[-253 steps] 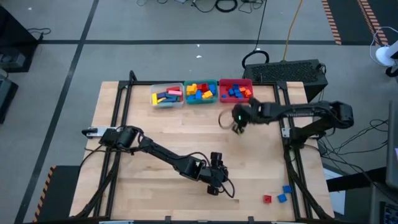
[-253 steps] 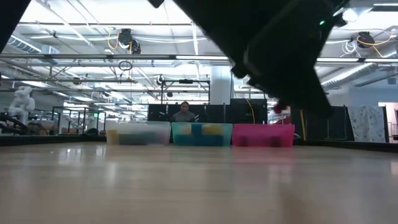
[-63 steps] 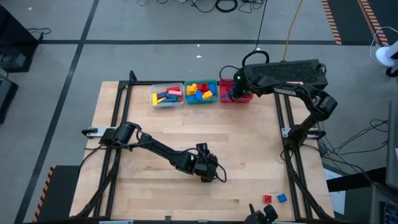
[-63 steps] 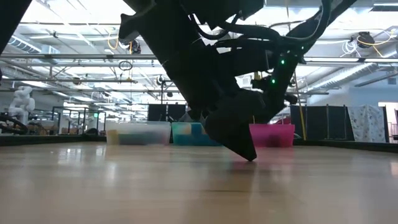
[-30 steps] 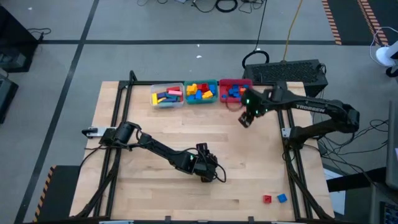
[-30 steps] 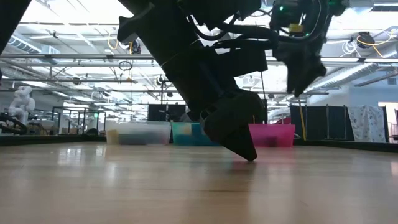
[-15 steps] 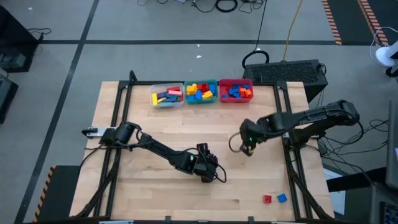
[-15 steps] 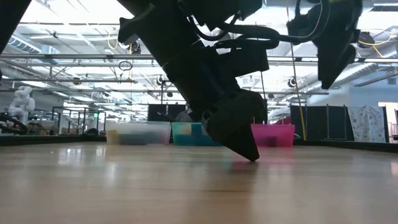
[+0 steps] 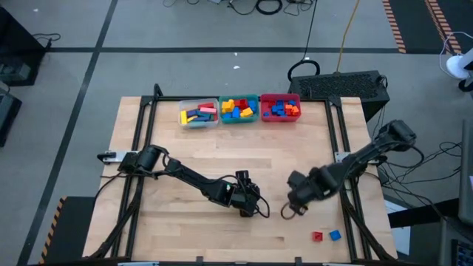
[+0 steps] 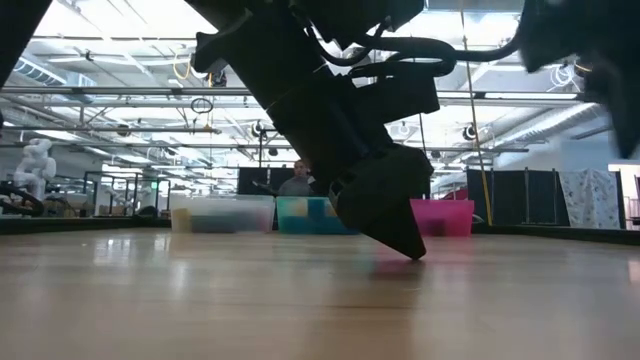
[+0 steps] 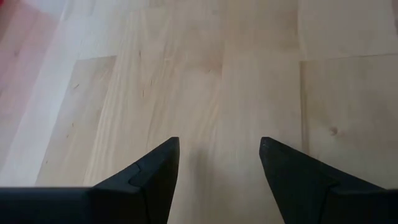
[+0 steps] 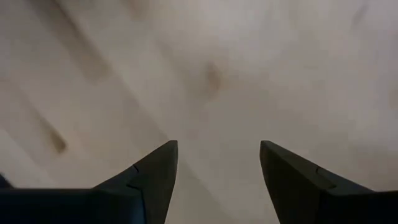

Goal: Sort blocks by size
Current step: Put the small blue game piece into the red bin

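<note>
Nearest the front edge of the pale wood surface (image 9: 222,159), toward the right corner, a red block (image 9: 317,236) and a blue block (image 9: 335,235) lie close together. Just beyond them the right hand (image 9: 287,212) hangs low, fingers spread with nothing between. Beside it, mid-surface, the left hand (image 9: 247,209) rests near the wood, likewise spread and empty. Along the far edge sit three bins in a row, clear (image 9: 198,113), teal (image 9: 239,108), red (image 9: 279,108), each holding mixed coloured blocks. Past the surface lies grey floor with cables; a person (image 10: 296,179) sits behind the bins under bright ceiling lights.
</note>
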Available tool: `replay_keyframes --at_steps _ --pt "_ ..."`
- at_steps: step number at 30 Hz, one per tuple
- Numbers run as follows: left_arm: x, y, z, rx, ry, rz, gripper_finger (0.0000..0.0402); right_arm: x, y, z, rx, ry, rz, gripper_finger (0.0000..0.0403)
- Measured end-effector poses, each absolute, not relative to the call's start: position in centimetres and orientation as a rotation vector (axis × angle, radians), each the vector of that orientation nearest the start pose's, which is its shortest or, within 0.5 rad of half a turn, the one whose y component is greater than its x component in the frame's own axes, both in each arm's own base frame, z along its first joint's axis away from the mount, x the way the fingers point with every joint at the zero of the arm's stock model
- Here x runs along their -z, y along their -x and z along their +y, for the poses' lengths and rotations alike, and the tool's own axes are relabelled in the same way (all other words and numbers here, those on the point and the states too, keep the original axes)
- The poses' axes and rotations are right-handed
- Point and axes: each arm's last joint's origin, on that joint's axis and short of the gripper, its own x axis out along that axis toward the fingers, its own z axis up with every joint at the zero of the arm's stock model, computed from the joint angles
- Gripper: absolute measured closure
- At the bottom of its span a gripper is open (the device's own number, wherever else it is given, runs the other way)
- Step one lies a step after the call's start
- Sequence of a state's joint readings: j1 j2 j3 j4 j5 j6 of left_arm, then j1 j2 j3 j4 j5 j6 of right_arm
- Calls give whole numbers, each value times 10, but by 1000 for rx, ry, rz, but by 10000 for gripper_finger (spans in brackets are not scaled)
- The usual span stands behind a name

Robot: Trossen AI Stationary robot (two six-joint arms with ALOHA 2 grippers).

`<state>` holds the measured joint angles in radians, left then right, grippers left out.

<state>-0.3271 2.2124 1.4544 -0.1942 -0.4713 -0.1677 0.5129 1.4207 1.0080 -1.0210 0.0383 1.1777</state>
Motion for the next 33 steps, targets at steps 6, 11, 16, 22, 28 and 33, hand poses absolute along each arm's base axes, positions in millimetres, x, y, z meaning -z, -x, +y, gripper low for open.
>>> replay_keyframes --at_steps 6,11,16,22,28,33 --pt "-114 -432 -131 -208 -212 859 173 -202 -202 154 428 -562 1573 190" --pt "-114 -433 -129 -199 -233 860 173 -186 -191 181 302 -426 1651 190" --pt "-114 -433 -129 -193 -248 861 173 -174 -180 205 170 -377 1726 190" --pt "-115 -434 -128 -195 -247 857 173 -165 -164 227 118 -371 1794 190" --pt "-116 -435 -128 -183 -242 844 173 -162 -146 238 80 -293 1825 190" --pt "-116 -436 -129 -171 -235 845 173 -162 -132 246 35 -227 1831 190"
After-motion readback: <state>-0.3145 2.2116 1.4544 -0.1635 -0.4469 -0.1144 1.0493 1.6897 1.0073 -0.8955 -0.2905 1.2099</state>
